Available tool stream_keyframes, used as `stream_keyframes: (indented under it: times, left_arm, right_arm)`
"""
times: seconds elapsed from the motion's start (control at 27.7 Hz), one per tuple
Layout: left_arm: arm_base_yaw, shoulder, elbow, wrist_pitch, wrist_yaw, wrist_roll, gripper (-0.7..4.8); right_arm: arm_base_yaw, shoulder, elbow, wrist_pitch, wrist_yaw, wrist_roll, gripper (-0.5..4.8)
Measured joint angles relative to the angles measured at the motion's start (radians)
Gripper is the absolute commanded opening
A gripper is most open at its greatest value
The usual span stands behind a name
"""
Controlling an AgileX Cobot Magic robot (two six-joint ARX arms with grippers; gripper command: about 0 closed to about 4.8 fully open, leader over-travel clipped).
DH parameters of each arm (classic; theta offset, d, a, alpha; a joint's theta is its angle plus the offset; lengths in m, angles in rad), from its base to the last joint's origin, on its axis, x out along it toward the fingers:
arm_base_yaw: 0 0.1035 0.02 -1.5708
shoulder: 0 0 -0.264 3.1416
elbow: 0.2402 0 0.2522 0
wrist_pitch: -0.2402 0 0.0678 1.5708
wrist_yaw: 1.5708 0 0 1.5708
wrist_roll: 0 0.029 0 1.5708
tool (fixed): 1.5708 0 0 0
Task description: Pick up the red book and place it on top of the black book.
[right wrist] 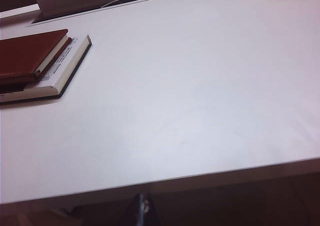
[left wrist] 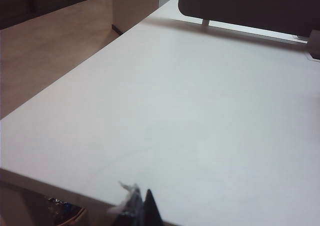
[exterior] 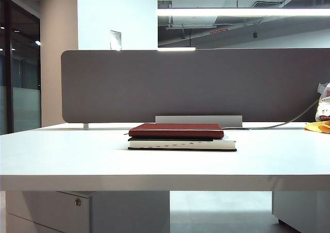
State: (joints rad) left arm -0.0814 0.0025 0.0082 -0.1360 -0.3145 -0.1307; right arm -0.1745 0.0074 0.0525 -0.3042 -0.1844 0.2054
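The red book lies flat on top of the black book near the middle of the white table, slightly offset to the left. From the right wrist camera the red book rests on the black book, whose white page edges show. My left gripper is shut and empty at the table's near edge, with no book in its view. Below the near table edge my right gripper is shut and empty too, far from the books. Neither arm appears in the exterior view.
A grey partition runs along the back of the table with a grey metal bracket behind the books. A yellow cloth and a white packet lie at the far right. A cable trails there.
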Motion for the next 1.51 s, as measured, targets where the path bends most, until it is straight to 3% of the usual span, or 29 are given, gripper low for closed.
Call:
stream_keyframes:
  times: [0.65, 1.01, 1.51]
  left_arm:
    - [0.000, 0.000, 0.000, 0.006, 0.002, 0.011, -0.05]
    - [0.000, 0.000, -0.001, 0.050, 0.192, 0.172, -0.05]
    - [0.000, 0.000, -0.001, 0.050, 0.199, 0.183, -0.05]
  right_arm:
    - [0.000, 0.000, 0.000, 0.000, 0.000, 0.000, -0.05]
    - [0.000, 0.000, 0.000, 0.000, 0.000, 0.000, -0.05]
    - [0.000, 0.000, 0.000, 0.000, 0.000, 0.000, -0.05]
